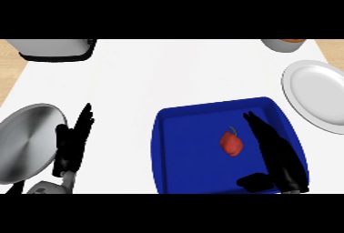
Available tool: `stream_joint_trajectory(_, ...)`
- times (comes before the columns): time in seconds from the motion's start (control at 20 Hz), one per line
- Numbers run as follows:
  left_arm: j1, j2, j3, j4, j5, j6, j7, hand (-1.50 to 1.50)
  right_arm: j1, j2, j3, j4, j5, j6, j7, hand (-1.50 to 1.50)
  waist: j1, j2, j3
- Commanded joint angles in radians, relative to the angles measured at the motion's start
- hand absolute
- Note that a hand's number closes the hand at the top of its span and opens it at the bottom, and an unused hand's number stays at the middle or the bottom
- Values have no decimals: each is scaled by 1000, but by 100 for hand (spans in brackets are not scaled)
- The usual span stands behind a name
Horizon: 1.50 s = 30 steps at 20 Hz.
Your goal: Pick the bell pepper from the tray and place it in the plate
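Observation:
A small red bell pepper (pixel 232 142) with a green stem lies in the middle of the blue tray (pixel 188 145). My right hand (pixel 277 152) hovers over the tray just right of the pepper, fingers straight and pointing away, thumb spread low toward the left; it does not touch the pepper. The white plate (pixel 316 94) sits to the right of the tray, beyond its far right corner. My left hand (pixel 73 143) rests open at the left, fingers up, holding nothing.
A round metal lid or pan (pixel 23 143) lies at the left edge beside my left hand. A grey appliance (pixel 57 49) stands at the far left. A cup or bowl (pixel 287 43) shows at the far right edge.

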<state>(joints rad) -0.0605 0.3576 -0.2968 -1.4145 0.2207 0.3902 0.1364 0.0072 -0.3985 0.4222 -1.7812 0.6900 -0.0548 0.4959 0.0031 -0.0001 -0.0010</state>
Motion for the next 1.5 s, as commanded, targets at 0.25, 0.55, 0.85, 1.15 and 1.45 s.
stream_joint_trajectory(0.25, 62, -62, 64, -8, -66, -51, -5, 0, -29, 63, -86, 76, 24, 116, -27, -150, -2, 0, 1)
stream_joint_trajectory(0.55, 26, -93, 85, -88, -124, -64, 89, 0, -70, 184, -46, 157, 113, 114, -23, -150, -1, 0, 1)
stream_joint_trajectory(0.85, 10, -117, 173, -23, -140, -155, 63, 0, -39, 179, -127, 144, 104, 174, -89, -150, -4, 0, 1)
stream_joint_trajectory(1.15, 42, -159, 150, -49, -203, -127, 72, 0, -65, 213, -151, 355, 147, 87, -201, -150, -1, 0, 1)
stream_joint_trajectory(1.45, 43, -170, 188, -54, -217, -178, 47, 0, -133, 219, -153, 355, 223, 110, -220, 150, -1, 0, 1)
